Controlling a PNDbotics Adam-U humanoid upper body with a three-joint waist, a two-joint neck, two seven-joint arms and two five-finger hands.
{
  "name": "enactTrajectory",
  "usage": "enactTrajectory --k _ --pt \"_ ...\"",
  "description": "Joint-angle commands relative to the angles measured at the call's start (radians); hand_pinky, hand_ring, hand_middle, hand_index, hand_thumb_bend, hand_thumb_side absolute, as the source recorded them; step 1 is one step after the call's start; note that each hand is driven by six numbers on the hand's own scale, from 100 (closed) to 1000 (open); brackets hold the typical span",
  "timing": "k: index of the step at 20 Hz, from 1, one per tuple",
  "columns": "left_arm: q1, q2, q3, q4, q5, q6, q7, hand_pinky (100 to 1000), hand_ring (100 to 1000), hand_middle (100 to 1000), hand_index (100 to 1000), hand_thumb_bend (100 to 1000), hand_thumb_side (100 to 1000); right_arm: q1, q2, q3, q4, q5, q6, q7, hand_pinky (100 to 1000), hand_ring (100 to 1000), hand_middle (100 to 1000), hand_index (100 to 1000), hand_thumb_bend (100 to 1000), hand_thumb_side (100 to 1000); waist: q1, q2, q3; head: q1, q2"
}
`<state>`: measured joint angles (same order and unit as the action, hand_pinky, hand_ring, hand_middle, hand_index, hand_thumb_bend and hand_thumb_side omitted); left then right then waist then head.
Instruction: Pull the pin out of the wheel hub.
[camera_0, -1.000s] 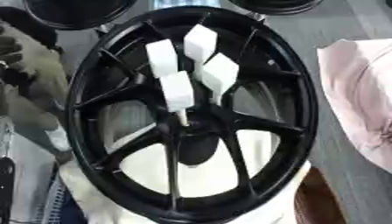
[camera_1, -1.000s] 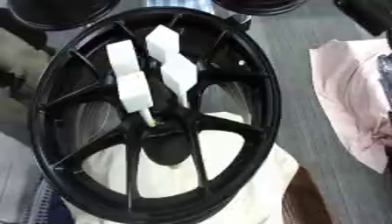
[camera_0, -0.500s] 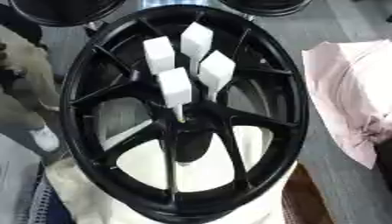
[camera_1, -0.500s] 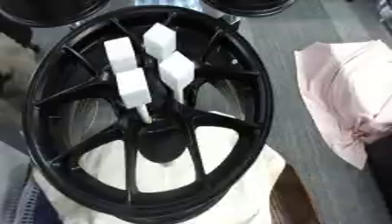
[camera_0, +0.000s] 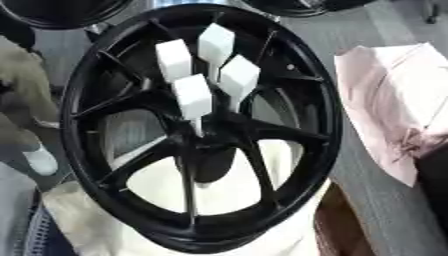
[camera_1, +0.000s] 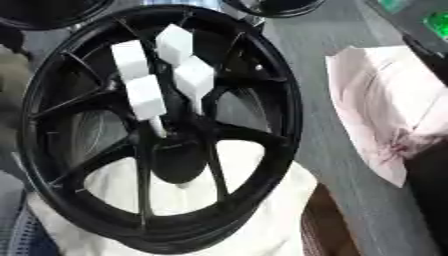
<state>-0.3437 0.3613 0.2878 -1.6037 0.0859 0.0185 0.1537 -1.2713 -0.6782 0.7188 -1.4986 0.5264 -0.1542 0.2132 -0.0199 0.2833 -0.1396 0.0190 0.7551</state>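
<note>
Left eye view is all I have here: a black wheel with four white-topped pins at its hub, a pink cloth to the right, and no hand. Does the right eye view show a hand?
Observer: Yes. Right of the wheel and beyond the pink cloth, its top right corner shows a dark slanted robot hand that your view cuts off.
Operator: Anything on it?
Observer: Bright green patches. I cannot tell what they are.

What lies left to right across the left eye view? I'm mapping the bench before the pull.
Black wheel rim → white block-headed pins at the hub → pink cloth. No robot hand shows.
</note>
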Motion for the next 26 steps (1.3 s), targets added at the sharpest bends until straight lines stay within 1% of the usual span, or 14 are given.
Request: enactTrajectory --k 1,4,7,9,14,16,18,19,23,26 --pt "-0.006 0.035 0.011 -0.013 -0.003 -0.001 0.005 743 679 586 745 514 771 -0.060 0.043 0.049 0.068 0.043 -0.049 0.051 912 839 835 867 112 531 0.001 -0.025 -0.003 0.001 0.002" --pt "-0.005 0.034 0.011 -0.013 -0.003 -0.001 0.005 743 680 586 745 513 771 -0.083 0.083 0.056 0.111 0.068 -0.103 0.104 914 842 839 870 103 537 0.002 -0.026 -0.004 -0.002 0.003" --pt "-0.005 0.033 0.010 -0.012 -0.002 -0.001 0.004 744 680 586 745 513 771 -0.091 0.118 0.037 0.136 0.082 -0.157 0.158 915 844 841 871 100 539 0.003 -0.028 -0.002 -0.009 0.001" --pt "-0.006 0.032 0.010 -0.012 -0.001 -0.002 0.003 744 681 587 745 513 771 -0.091 0.129 0.025 0.146 0.083 -0.193 0.195 916 846 842 872 100 534 0.004 -0.029 -0.001 -0.012 0.000" --pt "-0.007 0.032 0.010 -0.012 -0.001 -0.001 0.002 744 681 587 745 513 772 -0.080 0.125 -0.014 0.163 0.060 -0.281 0.283 918 852 849 884 170 499 0.005 -0.028 -0.001 -0.013 0.003" --pt "-0.007 0.032 0.010 -0.011 -0.001 -0.001 0.002 744 682 587 745 513 772 -0.073 0.117 -0.037 0.158 0.040 -0.304 0.317 920 855 853 890 218 455 0.007 -0.026 -0.001 -0.010 0.003" --pt "-0.006 0.032 0.010 -0.011 -0.002 -0.001 0.001 744 682 587 745 513 772 -0.065 0.104 -0.058 0.139 0.007 -0.313 0.352 921 857 853 893 253 423 0.007 -0.025 -0.002 -0.008 0.004" --pt "-0.006 0.033 0.010 -0.011 -0.002 -0.001 0.001 745 682 587 745 513 773 -0.062 0.098 -0.068 0.128 -0.010 -0.312 0.370 921 857 854 896 281 378 0.008 -0.025 -0.002 -0.008 0.004" --pt "-0.006 0.033 0.011 -0.009 -0.003 -0.001 -0.001 745 682 588 745 513 773 -0.055 0.081 -0.094 0.086 -0.083 -0.302 0.443 919 847 857 902 348 285 0.009 -0.025 -0.003 -0.009 0.004" --pt "-0.007 0.034 0.010 -0.009 -0.004 0.000 -0.003 745 683 588 745 513 774 -0.046 0.061 -0.101 0.049 -0.139 -0.289 0.499 916 844 854 900 355 277 0.008 -0.024 -0.004 -0.008 0.002"
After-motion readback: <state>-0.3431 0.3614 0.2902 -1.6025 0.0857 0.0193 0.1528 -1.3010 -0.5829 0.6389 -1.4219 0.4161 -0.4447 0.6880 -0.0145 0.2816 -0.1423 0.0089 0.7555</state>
